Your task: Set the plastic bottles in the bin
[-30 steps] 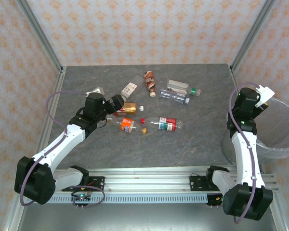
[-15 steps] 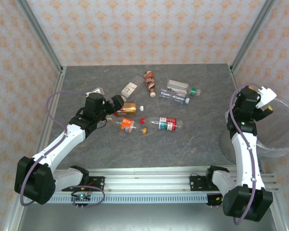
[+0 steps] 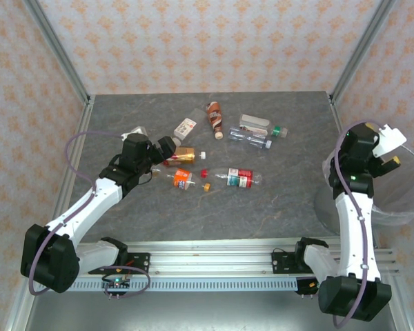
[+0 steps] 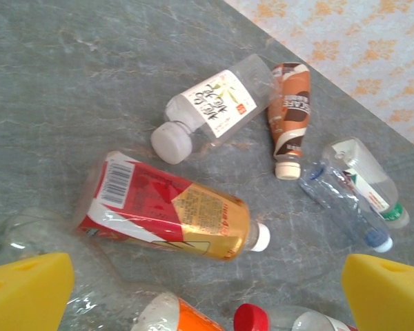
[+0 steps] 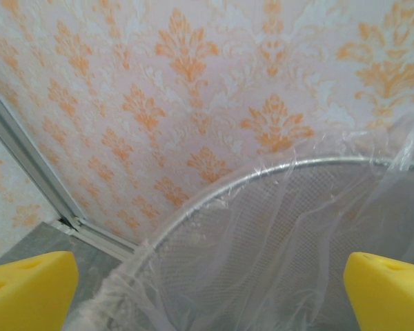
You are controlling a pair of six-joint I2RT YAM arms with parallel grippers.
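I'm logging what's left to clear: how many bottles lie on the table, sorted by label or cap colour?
White-label bottle: 1
Brown-label bottle: 1
Red-and-gold bottle: 1
Orange-label bottle: 1
Red-label bottle: 1
Clear green-capped bottle: 1
Clear blue-capped bottle: 1
Total: 7

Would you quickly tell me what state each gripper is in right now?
Left gripper: open, holding nothing, above the plastic bottles.
Right gripper: open, holding nothing, over the bin.

bin (image 3: 400, 207): cut by right edge | orange-label bottle (image 4: 169, 314): cut by bottom edge (red cap (image 4: 250, 318) beside it too)
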